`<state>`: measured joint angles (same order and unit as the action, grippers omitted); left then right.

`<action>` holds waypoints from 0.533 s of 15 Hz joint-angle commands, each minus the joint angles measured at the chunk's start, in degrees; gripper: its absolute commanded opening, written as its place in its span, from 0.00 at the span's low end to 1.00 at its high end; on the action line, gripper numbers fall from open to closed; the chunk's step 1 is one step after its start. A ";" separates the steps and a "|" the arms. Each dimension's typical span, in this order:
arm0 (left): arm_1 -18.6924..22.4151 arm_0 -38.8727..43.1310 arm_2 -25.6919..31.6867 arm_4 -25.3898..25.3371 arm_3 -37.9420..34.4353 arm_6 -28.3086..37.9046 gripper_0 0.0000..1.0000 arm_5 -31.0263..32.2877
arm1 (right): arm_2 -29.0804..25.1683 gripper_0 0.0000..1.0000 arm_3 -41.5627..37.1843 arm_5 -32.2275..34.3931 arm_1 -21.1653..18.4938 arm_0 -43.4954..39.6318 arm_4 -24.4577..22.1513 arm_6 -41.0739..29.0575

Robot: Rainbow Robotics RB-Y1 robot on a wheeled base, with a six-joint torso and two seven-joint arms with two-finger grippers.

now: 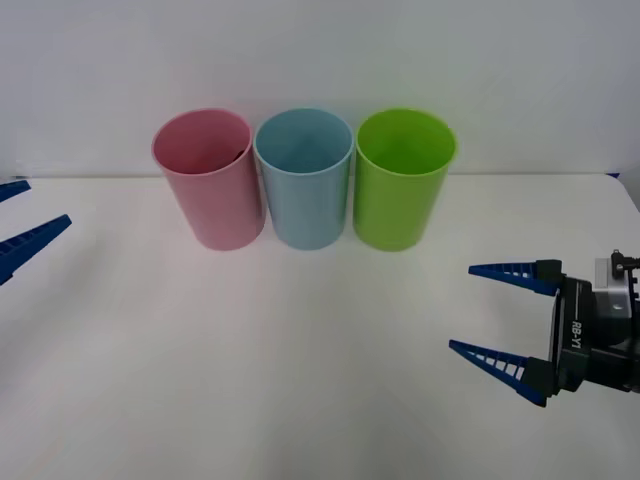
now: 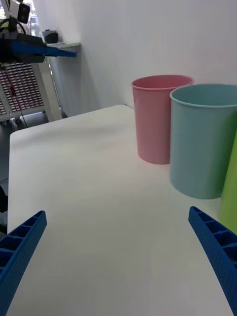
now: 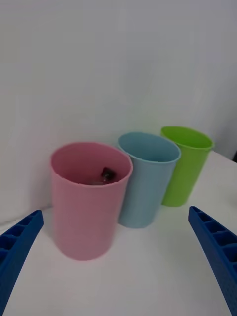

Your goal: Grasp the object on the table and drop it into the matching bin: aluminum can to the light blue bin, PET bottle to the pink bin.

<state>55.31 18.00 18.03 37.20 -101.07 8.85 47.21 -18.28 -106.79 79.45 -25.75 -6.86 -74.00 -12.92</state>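
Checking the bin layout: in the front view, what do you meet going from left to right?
Left gripper, pink bin, light blue bin, green bin, right gripper.

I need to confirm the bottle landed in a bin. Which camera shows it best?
The left wrist view: it looks down into the pink bin, where the PET bottle with its black cap lies inside. The front view gives just a dark sliver at that bin's inner rim; the right wrist view sees the bin's outside only.
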 commanded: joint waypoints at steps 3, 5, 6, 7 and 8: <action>-10.92 4.77 4.56 10.70 -0.09 1.34 1.00 8.16 | 0.00 1.00 0.00 0.00 0.00 0.00 0.00 0.00; -16.28 6.00 7.72 16.15 -0.80 1.43 1.00 11.50 | 0.00 1.00 0.00 0.00 0.00 0.00 0.00 0.00; -18.57 6.88 8.95 18.26 -1.59 1.43 1.00 12.38 | 0.00 1.00 0.00 0.00 0.00 0.00 0.00 0.00; -19.97 8.20 9.22 19.66 -2.82 1.43 1.00 12.56 | 0.00 1.00 0.00 0.00 0.00 0.00 0.00 0.00; -21.64 9.43 8.95 21.07 -3.78 1.43 1.00 12.65 | 0.00 1.00 0.00 0.00 0.00 0.00 0.00 0.00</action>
<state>34.86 26.52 27.13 57.18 -104.09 10.28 59.77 -18.28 -106.79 79.45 -25.75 -6.86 -74.00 -12.92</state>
